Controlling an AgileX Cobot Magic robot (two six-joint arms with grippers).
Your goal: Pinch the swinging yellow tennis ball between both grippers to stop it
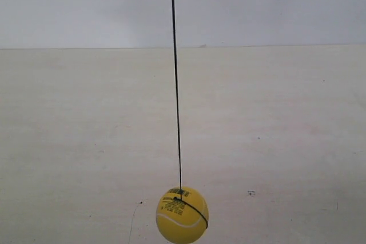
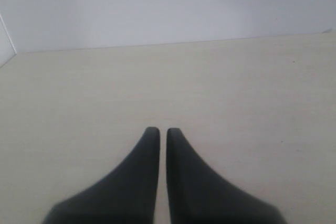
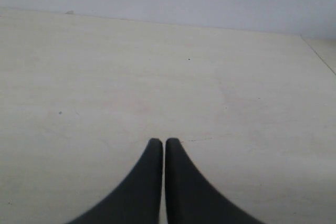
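Note:
The yellow tennis ball [image 1: 182,215] hangs low in the exterior view on a thin dark string [image 1: 176,84], with a black band and dark print on it. No gripper shows in that view. My left gripper [image 2: 163,130] has its black tapered fingers shut with only a thin slit between them, nothing held, over bare tabletop. My right gripper [image 3: 159,141] is likewise shut on nothing. The ball does not appear in either wrist view.
A pale wooden tabletop [image 1: 274,118] fills the scene, ending at a light grey wall [image 1: 257,4]. The table's edge shows at one corner in the left wrist view [image 2: 6,59] and in the right wrist view [image 3: 317,53].

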